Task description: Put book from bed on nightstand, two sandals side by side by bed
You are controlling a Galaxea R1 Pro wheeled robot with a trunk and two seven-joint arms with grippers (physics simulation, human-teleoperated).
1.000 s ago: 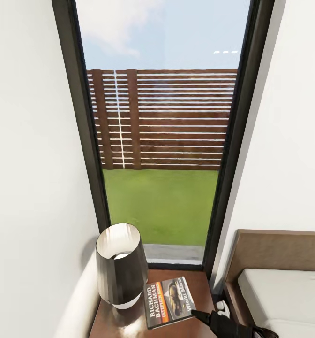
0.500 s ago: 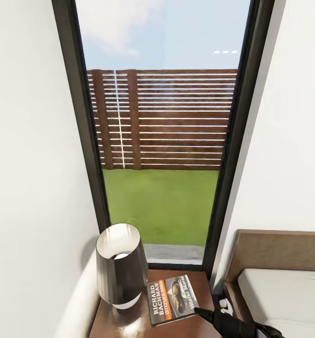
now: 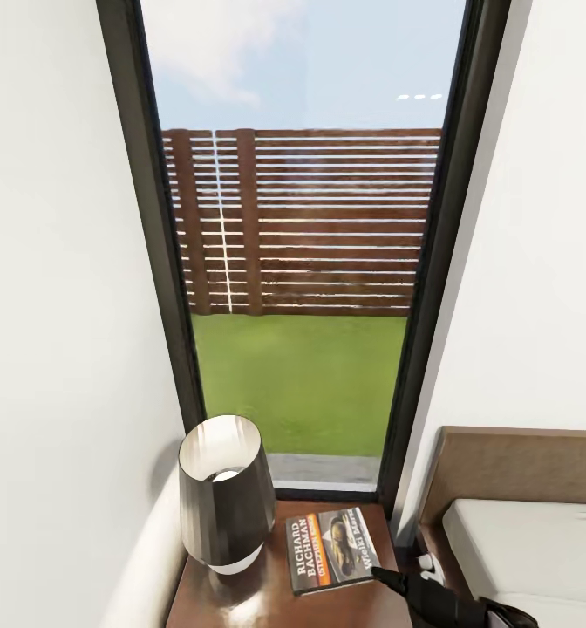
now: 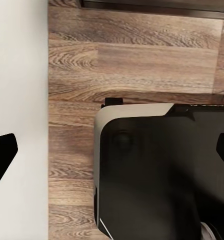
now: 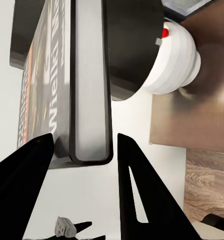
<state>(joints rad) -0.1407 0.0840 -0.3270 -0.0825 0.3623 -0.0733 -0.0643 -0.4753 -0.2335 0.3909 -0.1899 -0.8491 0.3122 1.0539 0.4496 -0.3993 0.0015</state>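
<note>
Shifted toward the bed side of the nightstand [image 3: 241, 602], the book [image 3: 332, 549] sits between the right gripper [image 5: 84, 150] fingers, which are spread apart, so pulling back carelessly risks dragging it off the edge or nudging the lamp [image 3: 223, 493].

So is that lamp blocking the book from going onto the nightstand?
No. The book already lies over the nightstand, beside the lamp rather than behind it. The right gripper has a finger on each side of the book's edge.
</note>
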